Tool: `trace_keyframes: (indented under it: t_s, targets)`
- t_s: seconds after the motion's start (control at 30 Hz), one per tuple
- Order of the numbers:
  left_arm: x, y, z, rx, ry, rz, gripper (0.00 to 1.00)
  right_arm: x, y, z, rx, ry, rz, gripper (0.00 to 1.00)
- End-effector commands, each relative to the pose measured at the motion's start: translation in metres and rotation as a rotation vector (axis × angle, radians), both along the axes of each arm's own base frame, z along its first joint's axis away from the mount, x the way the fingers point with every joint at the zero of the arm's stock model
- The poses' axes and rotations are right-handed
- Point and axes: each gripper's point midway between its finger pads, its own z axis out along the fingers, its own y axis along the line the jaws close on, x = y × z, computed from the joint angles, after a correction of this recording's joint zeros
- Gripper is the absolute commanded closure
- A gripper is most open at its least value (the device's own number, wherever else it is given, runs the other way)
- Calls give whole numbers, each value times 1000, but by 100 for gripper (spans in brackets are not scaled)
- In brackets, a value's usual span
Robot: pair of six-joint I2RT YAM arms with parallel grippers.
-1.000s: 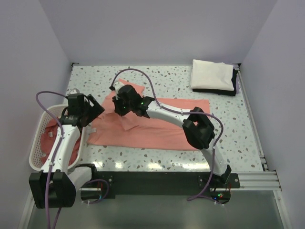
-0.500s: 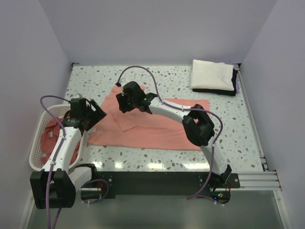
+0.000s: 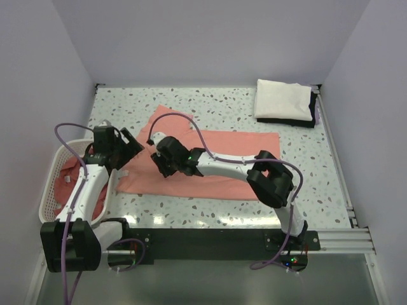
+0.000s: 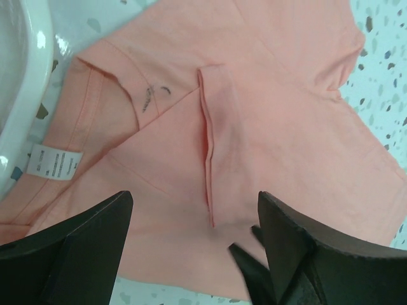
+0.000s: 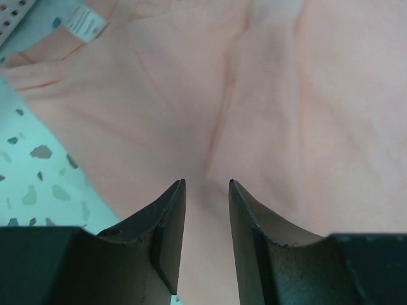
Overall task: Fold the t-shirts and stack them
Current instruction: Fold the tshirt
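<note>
A salmon-pink t-shirt (image 3: 254,143) lies spread across the middle of the table. My right gripper (image 3: 160,162) is low on its left part. In the right wrist view, the gripper (image 5: 206,183) has its jaws partly open over a crease of the shirt (image 5: 318,95). My left gripper (image 3: 124,151) hovers open over the shirt's left end beside the basket. In the left wrist view, the gripper (image 4: 194,197) is empty over the shirt (image 4: 286,95), with a folded flap and the white neck label (image 4: 56,162) below it. More pink shirts (image 3: 67,184) lie in the basket.
The white lattice basket (image 3: 43,203) hangs at the table's left edge, and its rim shows in the left wrist view (image 4: 25,76). A folded white cloth (image 3: 283,98) lies on a dark one at the back right corner. Walls close in the table on three sides.
My right gripper went toward the far side, then came back nearer over the shirt. The shirt's far sleeve now lies flat. My left gripper shifted slightly.
</note>
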Motion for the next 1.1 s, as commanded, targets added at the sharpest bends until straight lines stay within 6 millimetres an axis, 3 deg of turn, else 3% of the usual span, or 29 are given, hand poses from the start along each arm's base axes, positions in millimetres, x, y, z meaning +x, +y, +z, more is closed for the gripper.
trace_keyframes:
  t_s: [0.0,0.2,0.6,0.87,1.07]
  targets:
    - [25,7,41,9,-108,12,15,-3,17,10,5,-97,14,63]
    - [32,11,56,11,-136,18,15,-4,19,-1,-33,-105,17,63]
    - [35,15,55,-1,-137,20,15,4,18,-28,-103,-118,14,65]
    - [33,13,51,-6,-130,15,15,9,13,-20,-107,-131,-25,86]
    - [31,12,45,-10,-121,12,15,21,5,-11,-83,-115,-75,95]
